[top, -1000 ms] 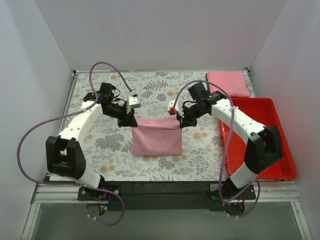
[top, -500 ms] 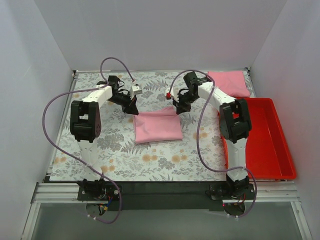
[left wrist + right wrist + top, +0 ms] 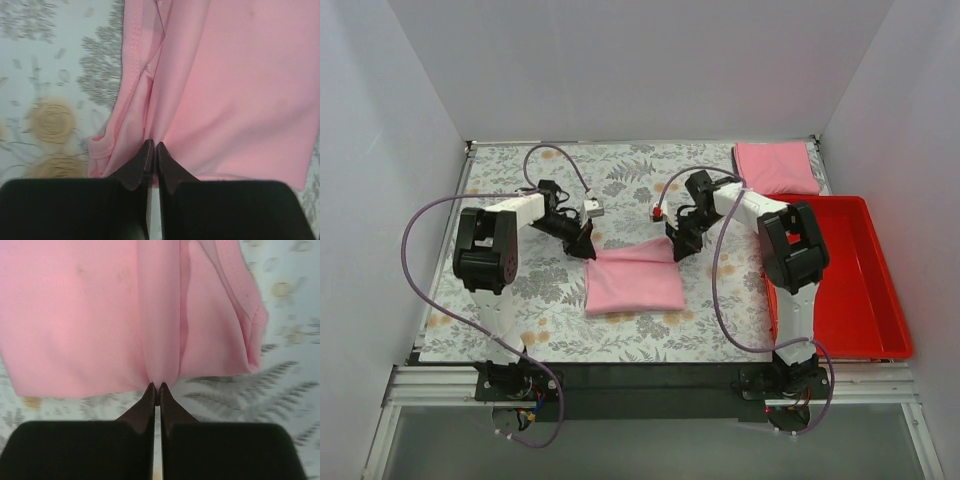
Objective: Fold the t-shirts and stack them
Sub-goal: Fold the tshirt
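Note:
A pink t-shirt (image 3: 632,280) lies folded on the floral table near the middle. My left gripper (image 3: 586,247) is shut on its far left corner; in the left wrist view the black fingertips (image 3: 146,155) pinch a fold of the pink cloth (image 3: 225,90). My right gripper (image 3: 677,247) is shut on the far right corner; in the right wrist view the fingertips (image 3: 165,397) pinch a ridge of the cloth (image 3: 100,325). A second folded pink t-shirt (image 3: 775,167) lies at the back right corner.
A red tray (image 3: 875,290) stands along the right edge of the table. The floral tablecloth (image 3: 530,300) covers the table. White walls close the back and sides. Purple cables loop above both arms.
Both grippers came a little nearer and lower, holding the shirt's far edge. The shirt's far edge now runs fairly straight between the two grippers.

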{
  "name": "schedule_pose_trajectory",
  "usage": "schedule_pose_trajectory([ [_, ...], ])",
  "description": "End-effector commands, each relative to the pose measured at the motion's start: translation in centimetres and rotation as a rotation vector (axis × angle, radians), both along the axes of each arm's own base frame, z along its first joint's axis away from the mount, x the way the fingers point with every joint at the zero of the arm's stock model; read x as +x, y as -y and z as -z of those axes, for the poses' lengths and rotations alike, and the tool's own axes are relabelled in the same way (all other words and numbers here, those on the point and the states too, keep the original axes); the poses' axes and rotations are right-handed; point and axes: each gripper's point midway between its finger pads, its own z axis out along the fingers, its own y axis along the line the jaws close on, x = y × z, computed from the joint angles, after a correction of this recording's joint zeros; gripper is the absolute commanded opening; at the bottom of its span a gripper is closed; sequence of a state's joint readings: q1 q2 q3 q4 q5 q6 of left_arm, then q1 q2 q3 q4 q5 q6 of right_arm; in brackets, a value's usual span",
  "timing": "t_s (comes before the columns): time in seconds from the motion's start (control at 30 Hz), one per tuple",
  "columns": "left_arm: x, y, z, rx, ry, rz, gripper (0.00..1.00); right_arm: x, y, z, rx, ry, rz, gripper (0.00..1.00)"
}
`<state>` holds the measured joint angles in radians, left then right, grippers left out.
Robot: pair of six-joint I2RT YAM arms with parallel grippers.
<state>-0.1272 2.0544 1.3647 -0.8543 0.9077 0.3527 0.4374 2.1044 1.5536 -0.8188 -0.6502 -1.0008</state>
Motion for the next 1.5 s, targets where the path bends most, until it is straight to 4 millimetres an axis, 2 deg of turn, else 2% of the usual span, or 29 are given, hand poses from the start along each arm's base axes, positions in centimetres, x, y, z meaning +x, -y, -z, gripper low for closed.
schedule_pose_trajectory([
  [0.0,-5.0,0.1,-2.1,-0.015,-0.002,0.075,0.00,-6.7,-0.1,-2.5,0.014,-0.129,-0.002,0.01],
  [0.03,-5.8,0.1,-2.2,-0.019,0.007,0.092,0.00,-7.7,-0.5,-3.7,0.045,-0.135,-0.005,0.01],
  [0.07,-6.5,0.1,-2.9,-0.024,0.026,0.100,0.01,-8.8,-0.6,-3.9,0.048,-0.165,-0.003,0.08],
  [0.1,-7.1,0.1,-3.2,-0.038,0.027,0.108,0.07,-9.6,-0.5,-4.2,0.048,-0.208,0.027,0.19],
  [0.13,-7.8,0.1,-3.1,-0.040,0.027,0.112,0.10,-10.0,-0.9,-5.2,0.076,-0.229,0.039,0.35],
  [0.17,-7.9,0.0,-3.8,-0.043,0.055,0.113,0.21,-10.1,-0.9,-5.7,0.079,-0.246,0.059,0.39],
  [0.2,-8.0,0.0,-4.3,-0.053,0.068,0.117,0.26,-10.1,-1.0,-6.2,0.085,-0.261,0.077,0.41],
  [0.23,-7.8,0.2,-5.0,-0.069,0.092,0.117,0.34,-9.7,-1.4,-7.4,0.116,-0.287,0.109,0.50],
  [0.3,-6.8,0.6,-7.2,-0.103,0.175,0.111,0.39,-8.1,-1.3,-8.9,0.166,-0.318,0.168,0.55],
  [0.33,-6.5,1.1,-8.3,-0.140,0.196,0.107,0.40,-7.1,-1.9,-10.1,0.210,-0.355,0.199,0.55],
  [0.4,-5.6,2.2,-10.4,-0.191,0.250,0.097,0.42,-5.1,-1.9,-11.0,0.254,-0.386,0.250,0.51],
  [0.43,-5.5,2.7,-10.8,-0.192,0.261,0.099,0.42,-3.8,-2.7,-11.4,0.283,-0.404,0.252,0.45],
  [0.5,-6.1,4.8,-10.9,-0.201,0.271,0.139,0.42,-2.7,-3.5,-11.4,0.281,-0.466,0.294,0.37],
  [0.53,-6.4,5.4,-10.9,-0.201,0.272,0.148,0.42,-2.2,-4.0,-11.0,0.296,-0.515,0.302,0.31],
  [0.57,-6.8,6.3,-10.3,-0.182,0.259,0.157,0.42,-1.5,-4.7,-11.4,0.308,-0.540,0.330,0.28],
  [0.63,-7.2,7.0,-9.5,-0.185,0.231,0.153,0.42,-0.7,-5.3,-10.7,0.304,-0.559,0.368,0.19],
  [0.7,-7.2,7.7,-8.3,-0.166,0.246,0.146,0.42,0.0,-5.9,-9.9,0.303,-0.577,0.424,0.17],
  [0.77,-7.6,8.6,-8.0,-0.168,0.242,0.148,0.42,0.8,-6.5,-9.7,0.329,-0.560,0.441,0.12],
  [0.8,-7.1,8.9,-7.7,-0.155,0.264,0.137,0.42,0.6,-6.7,-9.5,0.317,-0.590,0.467,0.11],
  [0.9,-7.7,9.5,-6.5,-0.137,0.225,0.138,0.42,0.5,-7.5,-8.9,0.309,-0.604,0.471,0.09],
  [1.03,-8.3,9.2,-3.9,-0.075,0.216,0.145,0.42,-0.4,-8.3,-8.0,0.289,-0.632,0.471,0.08],
  [1.23,-8.8,8.8,-2.4,-0.051,0.200,0.150,0.39,-1.2,-8.7,-6.9,0.277,-0.650,0.459,0.05],
  [1.37,-9.4,8.7,-2.0,-0.043,0.201,0.162,0.32,-1.4,-8.7,-6.4,0.270,-0.644,0.457,0.05],
  [1.47,-9.6,8.6,-2.0,-0.042,0.209,0.169,0.22,-1.6,-8.9,-6.2,0.267,-0.649,0.451,0.05],
])
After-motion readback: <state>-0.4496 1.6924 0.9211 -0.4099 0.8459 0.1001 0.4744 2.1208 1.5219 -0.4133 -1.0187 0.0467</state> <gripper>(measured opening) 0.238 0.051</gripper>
